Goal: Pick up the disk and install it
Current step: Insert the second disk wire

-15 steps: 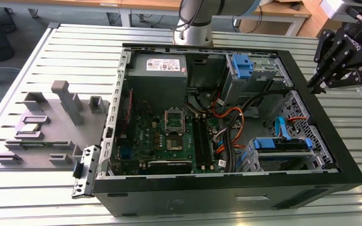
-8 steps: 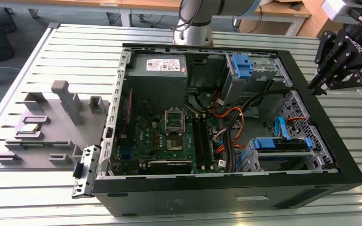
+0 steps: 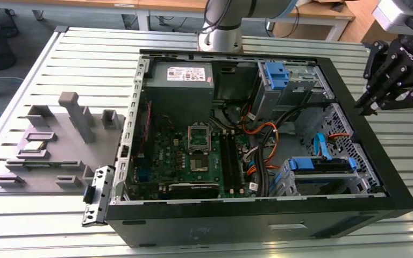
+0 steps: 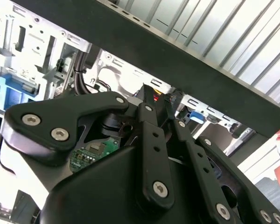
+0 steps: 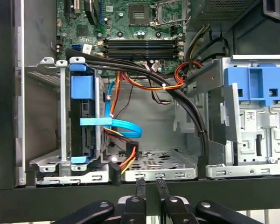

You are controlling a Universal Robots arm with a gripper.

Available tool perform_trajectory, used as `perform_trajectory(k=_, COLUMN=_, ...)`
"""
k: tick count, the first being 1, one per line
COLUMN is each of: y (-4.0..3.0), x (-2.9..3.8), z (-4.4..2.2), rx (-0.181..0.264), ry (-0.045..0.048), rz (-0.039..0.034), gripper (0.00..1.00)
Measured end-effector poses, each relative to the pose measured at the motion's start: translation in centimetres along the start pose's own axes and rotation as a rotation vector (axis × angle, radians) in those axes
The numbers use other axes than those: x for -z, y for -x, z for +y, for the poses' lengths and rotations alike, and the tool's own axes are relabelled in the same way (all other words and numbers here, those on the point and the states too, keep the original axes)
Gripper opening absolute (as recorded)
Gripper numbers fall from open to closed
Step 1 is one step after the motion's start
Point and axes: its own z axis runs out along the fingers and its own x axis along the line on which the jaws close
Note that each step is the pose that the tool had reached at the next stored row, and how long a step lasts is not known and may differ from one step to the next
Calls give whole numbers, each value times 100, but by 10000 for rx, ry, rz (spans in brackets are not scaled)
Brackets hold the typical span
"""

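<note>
Hand (image 3: 380,86) hovers outside the case (image 3: 264,209) wall, beside the drive cage (image 5: 84,130); fingers (image 5: 140,189) nearly together, holding nothing. Disk (image 3: 320,164) sits in the cage inside the case, seemingly installed. Next move calls for clearance from the cables (image 5: 144,74).

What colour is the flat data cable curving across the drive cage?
Light blue flat cable, clearest in the first wrist view.
</note>
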Motion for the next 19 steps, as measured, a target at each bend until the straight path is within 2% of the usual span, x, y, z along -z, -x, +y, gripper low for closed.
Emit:
perform_trajectory(k=8, y=-133, x=8, z=-5, rx=-1, ry=0, rz=1, gripper=24)
perform_trajectory(k=19, y=-185, x=-15, z=-7, rx=-2, ry=-2, rz=39, gripper=24)
